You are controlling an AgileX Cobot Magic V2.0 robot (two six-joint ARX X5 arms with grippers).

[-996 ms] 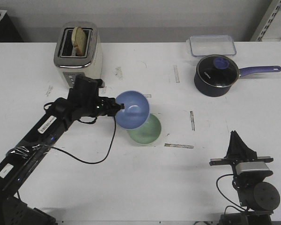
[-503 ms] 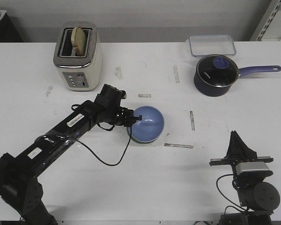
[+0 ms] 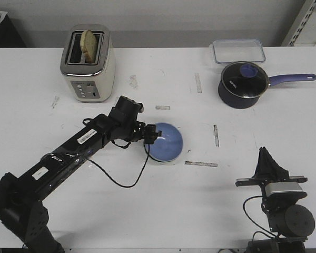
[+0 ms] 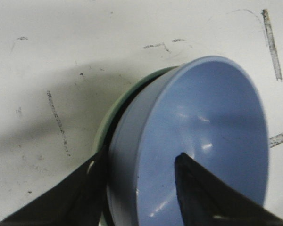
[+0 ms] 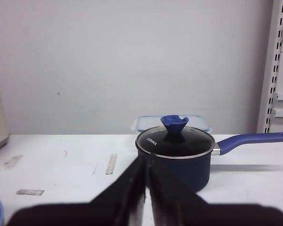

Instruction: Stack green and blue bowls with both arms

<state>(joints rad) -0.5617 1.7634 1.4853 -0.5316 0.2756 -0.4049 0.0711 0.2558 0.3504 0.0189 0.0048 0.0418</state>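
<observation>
Jaws of the left gripper (image 4: 141, 188) stood open around the blue bowl's rim, one finger inside, one outside.

It sat nested in the green bowl (image 4: 107, 123) directly beneath; release had already happened. Right gripper (image 3: 267, 164) rested well apart, its jaws together.

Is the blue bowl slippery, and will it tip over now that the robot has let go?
Probably a bit slippery: the blue bowl looks smooth and shiny, with glints inside. The left gripper is open around its rim, one finger inside, one outside. It likely won't tip, since it sits nested in the green bowl. It seems stiff, keeping its round shape.
</observation>
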